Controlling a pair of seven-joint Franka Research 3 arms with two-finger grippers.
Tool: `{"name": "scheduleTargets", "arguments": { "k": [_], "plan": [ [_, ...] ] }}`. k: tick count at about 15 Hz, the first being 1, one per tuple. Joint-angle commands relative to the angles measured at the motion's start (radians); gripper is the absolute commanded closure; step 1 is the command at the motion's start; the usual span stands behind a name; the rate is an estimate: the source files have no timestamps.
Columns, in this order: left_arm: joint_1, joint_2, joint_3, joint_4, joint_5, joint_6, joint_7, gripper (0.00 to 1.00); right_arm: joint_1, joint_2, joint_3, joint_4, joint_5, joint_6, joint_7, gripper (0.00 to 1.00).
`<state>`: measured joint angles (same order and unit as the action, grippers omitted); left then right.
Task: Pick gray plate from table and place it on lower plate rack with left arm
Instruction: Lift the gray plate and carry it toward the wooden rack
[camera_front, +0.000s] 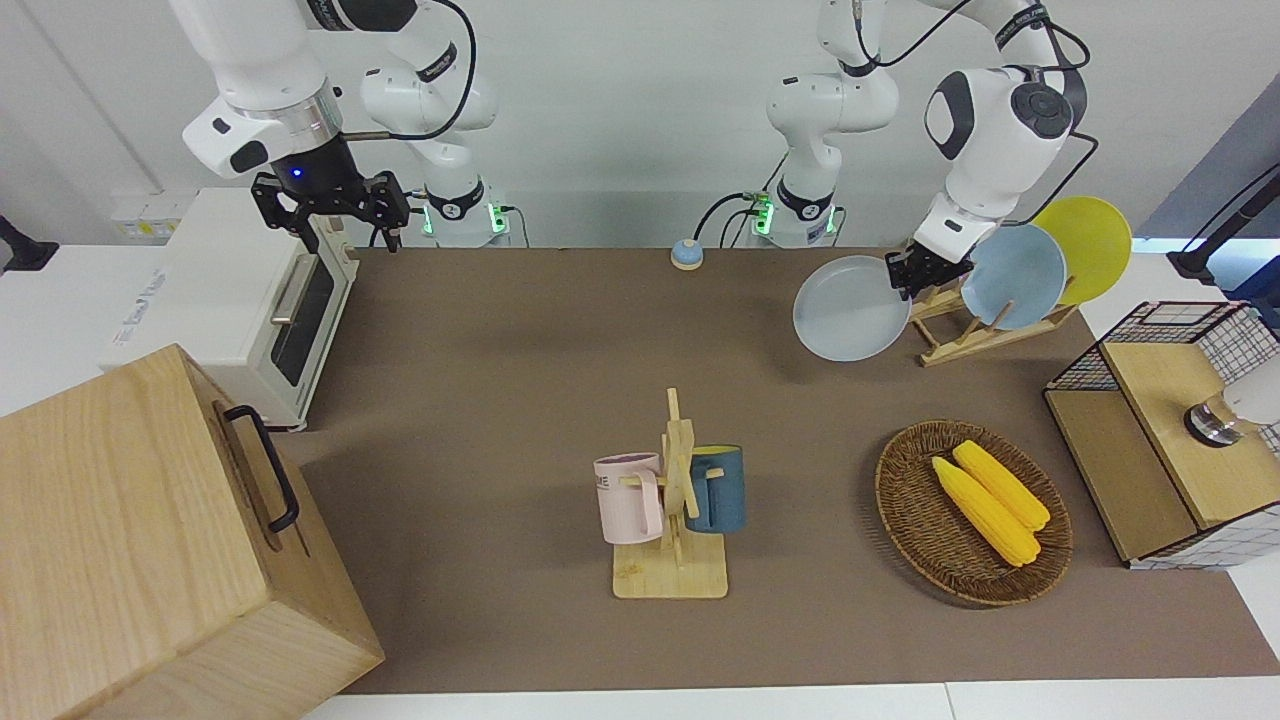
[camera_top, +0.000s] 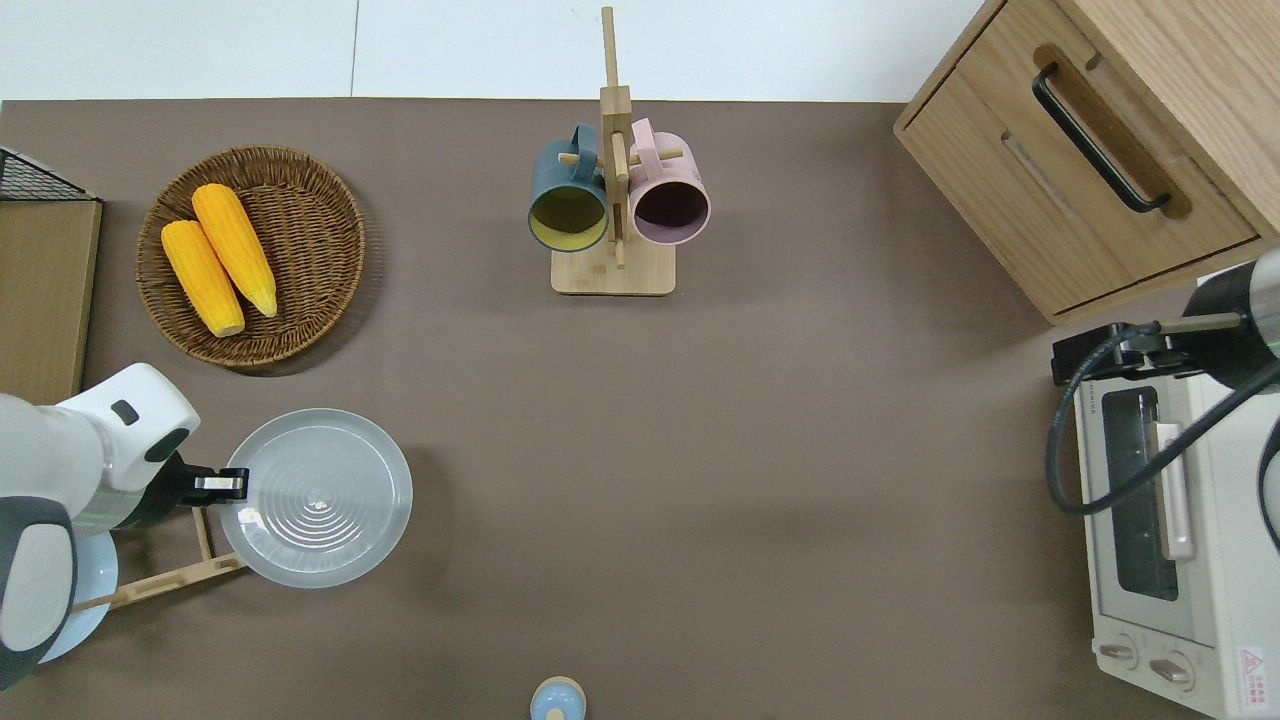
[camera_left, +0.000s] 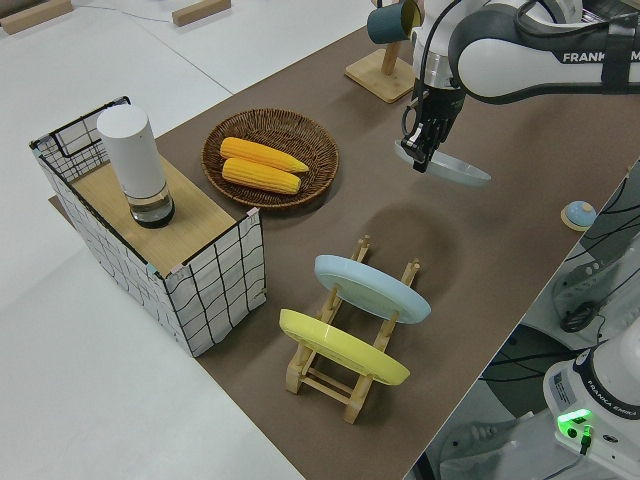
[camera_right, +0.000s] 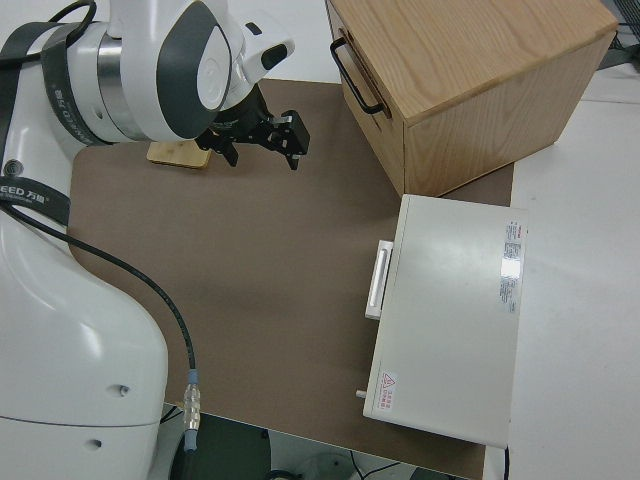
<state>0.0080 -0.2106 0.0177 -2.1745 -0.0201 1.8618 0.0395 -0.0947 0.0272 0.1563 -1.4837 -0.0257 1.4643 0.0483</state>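
Note:
My left gripper (camera_front: 912, 272) is shut on the rim of the gray plate (camera_front: 850, 310) and holds it in the air, slightly tilted. In the overhead view the gray plate (camera_top: 315, 497) hangs over the table (camera_top: 700, 450), just beside the end of the lower plate rack (camera_top: 170, 578), with the left gripper (camera_top: 230, 484) over that rack end. The light-wood rack (camera_front: 960, 335) holds a sky-blue plate (camera_front: 1020, 275) and a yellow plate (camera_front: 1090, 245) in its slots. The left side view shows the plate (camera_left: 455, 170) well above the mat, casting a shadow. My right arm is parked, its gripper (camera_front: 350, 235) open.
A wicker basket (camera_front: 975, 515) with two corn cobs lies farther from the robots than the rack. A wire-and-wood crate (camera_front: 1165, 430) stands at the left arm's end. A mug stand (camera_front: 675, 500) holds two mugs mid-table. A toaster oven (camera_front: 250, 300) and a wooden cabinet (camera_front: 150, 540) stand at the right arm's end.

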Motion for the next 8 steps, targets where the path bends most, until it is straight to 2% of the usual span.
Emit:
{"name": "scheduleTargets", "arguments": {
  "k": [1, 5, 8],
  "plan": [
    [0.001, 0.008, 0.005, 0.122, -0.012, -0.143, -0.006, 1.0, 0.007, 0.0, -0.006, 0.006, 0.003, -0.001, 0.004, 0.017],
    [0.006, 0.01, 0.005, 0.229, 0.017, -0.262, -0.006, 1.0, 0.007, 0.0, -0.006, 0.006, 0.003, -0.001, 0.004, 0.017],
    [0.004, 0.01, 0.002, 0.271, 0.11, -0.306, -0.004, 1.0, 0.007, 0.0, -0.006, 0.006, 0.003, -0.002, 0.004, 0.017]
  ]
}}
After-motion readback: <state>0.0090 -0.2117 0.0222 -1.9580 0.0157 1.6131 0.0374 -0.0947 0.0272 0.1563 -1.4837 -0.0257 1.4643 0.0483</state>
